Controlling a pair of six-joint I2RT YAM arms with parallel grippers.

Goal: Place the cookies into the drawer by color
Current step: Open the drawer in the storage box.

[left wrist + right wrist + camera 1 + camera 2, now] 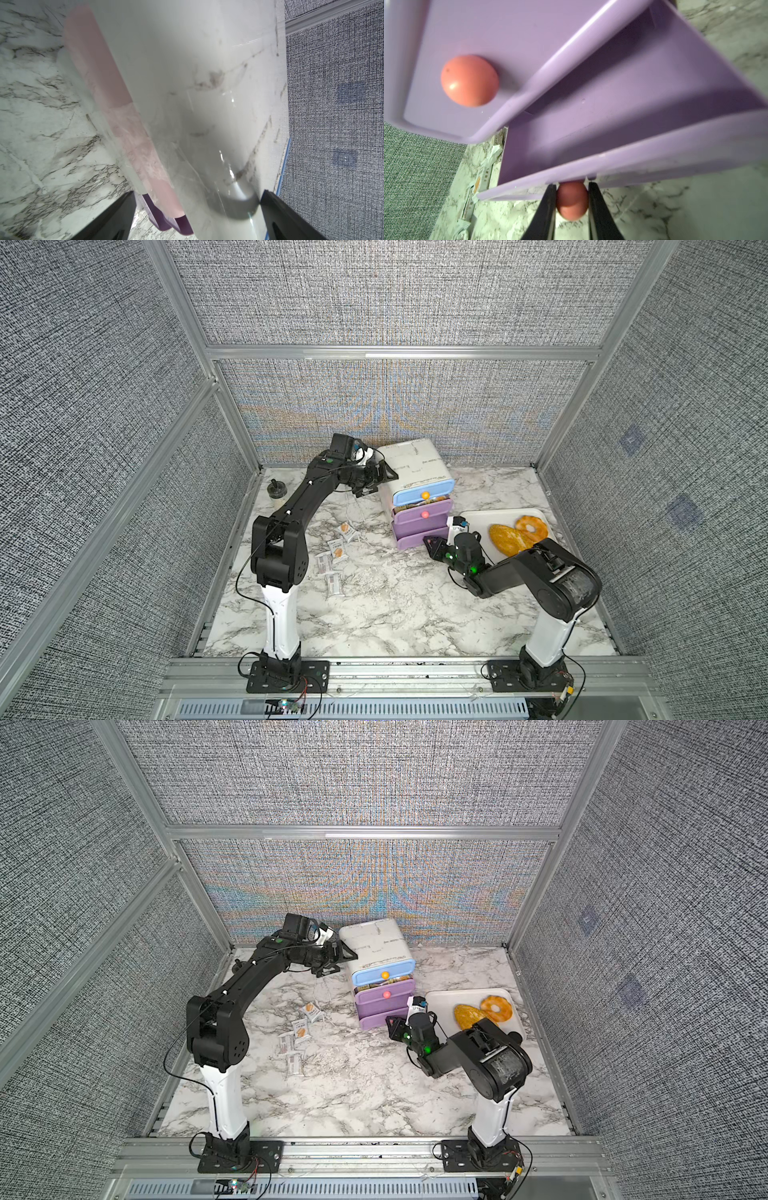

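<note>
- Right gripper [572, 187]: I see its jaws pinching the pink-red knob [572, 204] of the bottom purple drawer [612, 116], which stands pulled out and empty.
- Left gripper [198, 191]: jaws spread wide, straddling the white side of the drawer cabinet [415, 464]; whether they touch it I cannot tell.
- Drawer cabinet: at the middle of the back edge of the table [395, 614].
- White cookies [337, 551]: four packets lying loose left of the table's middle, well apart from both grippers.
- Tray [478, 516]: toward the right edge, just beside the drawer cabinet.
</note>
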